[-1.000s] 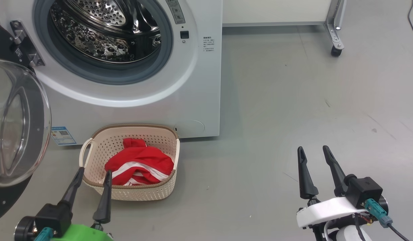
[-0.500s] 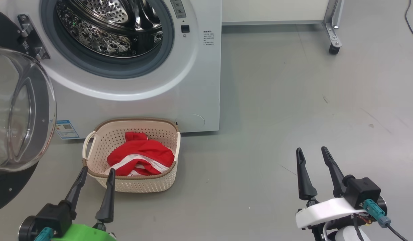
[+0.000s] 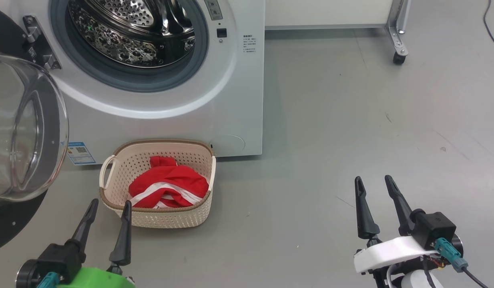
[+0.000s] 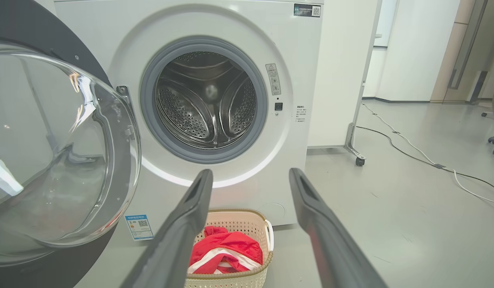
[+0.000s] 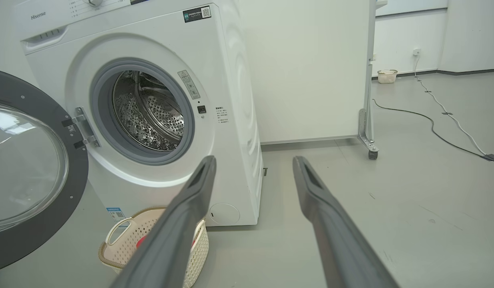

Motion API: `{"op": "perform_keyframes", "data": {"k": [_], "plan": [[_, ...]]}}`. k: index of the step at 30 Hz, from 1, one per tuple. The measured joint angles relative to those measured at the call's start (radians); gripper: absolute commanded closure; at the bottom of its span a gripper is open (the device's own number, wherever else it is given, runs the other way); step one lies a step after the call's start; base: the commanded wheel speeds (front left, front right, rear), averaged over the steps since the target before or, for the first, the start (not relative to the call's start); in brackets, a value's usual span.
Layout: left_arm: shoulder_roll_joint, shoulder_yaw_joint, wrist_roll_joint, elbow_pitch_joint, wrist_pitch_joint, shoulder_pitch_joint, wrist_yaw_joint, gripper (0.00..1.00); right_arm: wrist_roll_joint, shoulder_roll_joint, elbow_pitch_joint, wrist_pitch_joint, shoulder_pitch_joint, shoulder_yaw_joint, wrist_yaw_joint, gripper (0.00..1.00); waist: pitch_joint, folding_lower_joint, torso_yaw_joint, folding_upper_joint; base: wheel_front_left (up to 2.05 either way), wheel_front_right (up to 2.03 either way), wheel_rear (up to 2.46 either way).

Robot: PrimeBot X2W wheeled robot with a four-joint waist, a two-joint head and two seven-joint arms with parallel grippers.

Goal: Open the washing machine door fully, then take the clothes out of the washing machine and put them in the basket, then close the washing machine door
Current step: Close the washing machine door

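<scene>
Left hand (image 3: 111,202) sits slightly lower and further left in the head view than half a second ago, drawn back a little from the basket (image 3: 171,218). Right hand (image 3: 372,178) is where it was. Over the full second the whole head picture shifted, so that is camera motion; washer (image 3: 239,100) and basket have not moved on the floor (image 3: 351,120). Both hands are open, fingers spread wide, nothing between them. Left hand is near the basket's near-left corner; one fingertip overlaps the rim in the head view, contact cannot be told. From the left wrist view the basket lies low between the two fingers, the washer opening straight ahead. Right hand is over bare floor, well apart from the basket and to the right of the washer. Door (image 3: 19,132) is swung wide on its hinge (image 3: 35,44) at the left of the opening, with the glass bowl bulging toward the robot and the black rim behind it. Drum (image 3: 127,36) shows perforated steel inside the grey gasket (image 3: 127,82). Basket stands on the floor just in front of the washer's base, below the opening, with the blue label (image 3: 81,152) just to its left. Clothes (image 3: 169,186) lie inside the basket, a red heap with white stripes, toward its right half. A wheeled frame leg (image 3: 399,36) stands on the floor at far right.
</scene>
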Motion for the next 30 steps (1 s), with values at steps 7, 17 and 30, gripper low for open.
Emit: {"op": "perform_keyframes", "data": {"k": [7,17,30], "plan": [[0.001,0.000,0.004,-0.002,0.000,0.006,0.000,0.00,0.000,0.000,-0.001,0.000,0.000,-0.001,0.000,0.00,0.001,0.0000,-0.001,0.0000,0.00,0.00,0.00],[0.001,0.009,0.011,-0.003,0.000,0.015,0.000,0.00,0.000,0.000,-0.002,0.000,0.000,0.000,-0.001,0.00,0.004,0.0000,0.000,0.0000,0.00,0.00,0.00],[0.001,0.011,0.015,-0.002,0.000,0.016,0.000,0.00,0.005,0.000,-0.004,0.000,0.000,0.001,-0.002,0.00,0.008,0.0000,0.003,0.0000,0.00,0.00,0.00]]}}
